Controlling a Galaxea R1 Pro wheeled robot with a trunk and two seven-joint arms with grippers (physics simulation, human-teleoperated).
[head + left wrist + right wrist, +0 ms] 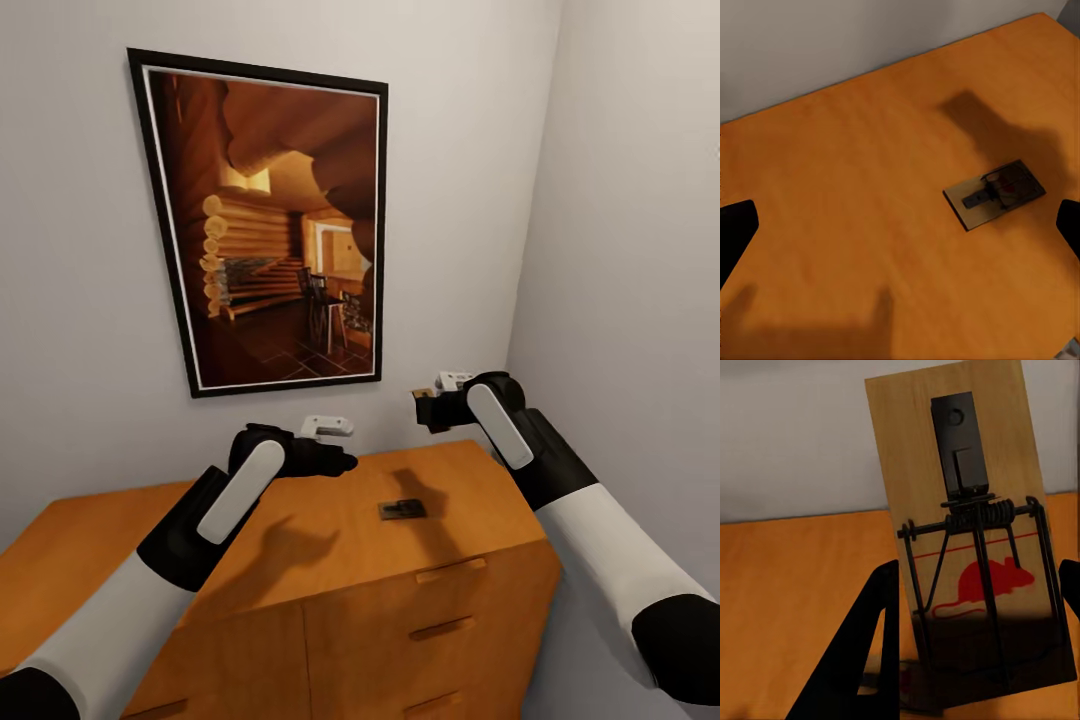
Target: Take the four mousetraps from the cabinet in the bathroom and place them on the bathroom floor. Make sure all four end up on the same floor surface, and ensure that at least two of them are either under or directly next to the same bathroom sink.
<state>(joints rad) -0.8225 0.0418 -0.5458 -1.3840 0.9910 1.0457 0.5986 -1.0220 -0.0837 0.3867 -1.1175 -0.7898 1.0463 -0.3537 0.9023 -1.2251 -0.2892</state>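
Aloft, right gripper around mousetrap

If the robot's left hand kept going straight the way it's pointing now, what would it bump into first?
Judging by its wrist camera, the left hand points down at the cabinet top, so it would probably meet bare wood first. The lying mousetrap sits off to one side of that line, though depth is hard to judge.

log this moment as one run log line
phase: pickup at cabinet | right gripper: shut on mousetrap, lifted off top | left gripper: open, empty, over top | second mousetrap: lying flat on cabinet top
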